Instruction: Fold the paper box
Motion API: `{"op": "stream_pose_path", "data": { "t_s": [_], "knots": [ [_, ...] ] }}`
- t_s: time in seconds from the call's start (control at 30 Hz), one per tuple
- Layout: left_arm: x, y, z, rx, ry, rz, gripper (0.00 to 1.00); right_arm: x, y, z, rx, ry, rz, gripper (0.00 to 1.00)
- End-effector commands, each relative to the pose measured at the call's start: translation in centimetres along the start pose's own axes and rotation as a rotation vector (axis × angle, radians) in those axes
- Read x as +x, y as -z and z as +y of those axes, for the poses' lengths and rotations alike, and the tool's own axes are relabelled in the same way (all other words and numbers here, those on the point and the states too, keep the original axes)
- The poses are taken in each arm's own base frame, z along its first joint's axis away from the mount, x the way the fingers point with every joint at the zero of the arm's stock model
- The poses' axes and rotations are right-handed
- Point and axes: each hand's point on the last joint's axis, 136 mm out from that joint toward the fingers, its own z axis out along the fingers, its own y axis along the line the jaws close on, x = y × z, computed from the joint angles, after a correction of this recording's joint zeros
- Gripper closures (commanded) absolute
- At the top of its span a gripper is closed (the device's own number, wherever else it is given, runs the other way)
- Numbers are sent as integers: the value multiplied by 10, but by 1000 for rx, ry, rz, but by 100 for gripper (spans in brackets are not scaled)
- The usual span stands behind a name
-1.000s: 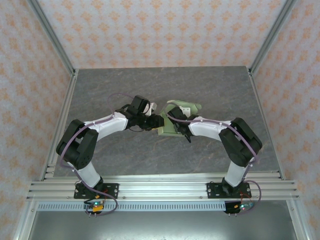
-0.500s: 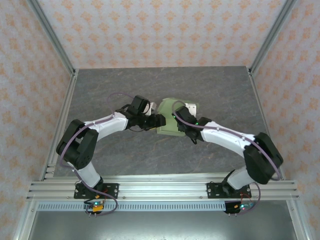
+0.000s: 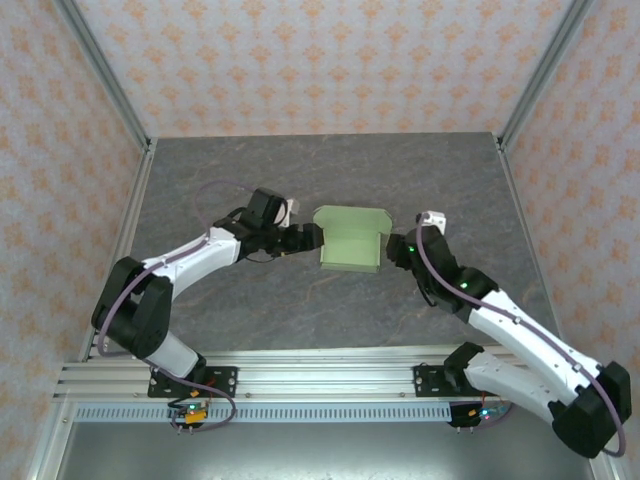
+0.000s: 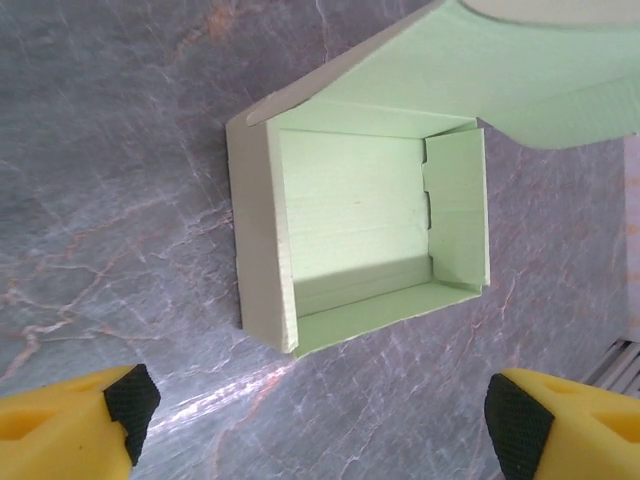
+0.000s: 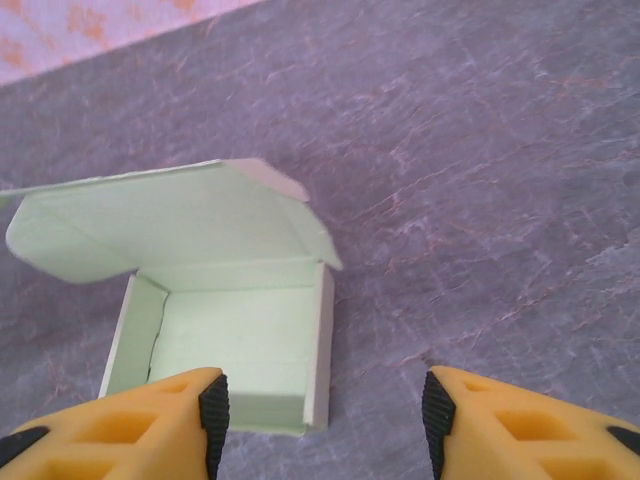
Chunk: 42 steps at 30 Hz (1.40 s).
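The paper box [image 3: 350,238] sits in the middle of the top view on the grey desk [image 3: 250,310]. Its tray is formed, with four walls upright, and its lid flap [image 5: 170,215] stands open at the back. Judging by this, most of the folding is done and closing the lid remains. The left fingers [image 3: 308,236] lie just left of the box, spread wide and empty. The right fingers [image 3: 398,250] are near its right side, parted, holding nothing. In both wrist views the box lies beyond the fingertips, untouched.
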Motion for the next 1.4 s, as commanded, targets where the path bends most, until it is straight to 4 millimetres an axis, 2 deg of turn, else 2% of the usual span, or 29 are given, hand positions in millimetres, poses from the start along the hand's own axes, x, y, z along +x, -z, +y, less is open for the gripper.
{"op": "stream_pose_path", "data": {
  "t_s": [0.0, 0.1, 0.17, 0.37, 0.6, 0.67, 0.87, 0.97, 1.17, 1.37],
  "knots": [
    [3, 17, 15, -82, -62, -32, 10, 5, -10, 8, -154, 20, 15, 44],
    [-4, 27, 12, -106, -134, -60, 10, 5, -22, 12, -293, 5, 51, 44],
    [-14, 32, 12, -140, -188, -96, 10, 10, -27, 23, -386, 67, 87, 39],
    [-38, 31, -10, -49, -343, -213, 10, 6, -40, 28, -436, 147, 115, 25],
    [-69, 33, -23, -68, -450, -305, 9, -17, -61, 17, -321, 186, 145, 24],
    [-74, 30, -24, -80, -475, -301, 9, -17, -69, 17, -316, 190, 165, 24],
    [-79, 5, -25, -57, -474, -250, 14, -15, -87, 29, -357, 140, 247, 30],
    [-80, -3, -30, -20, -459, -238, 20, -13, -93, 31, -366, 101, 251, 34],
    [-81, -15, -33, -8, -452, -222, 41, -12, -96, 37, -402, 47, 261, 44],
    [-83, -26, -37, 5, -447, -215, 53, -10, -102, 39, -411, 17, 267, 50]
  ]
}}
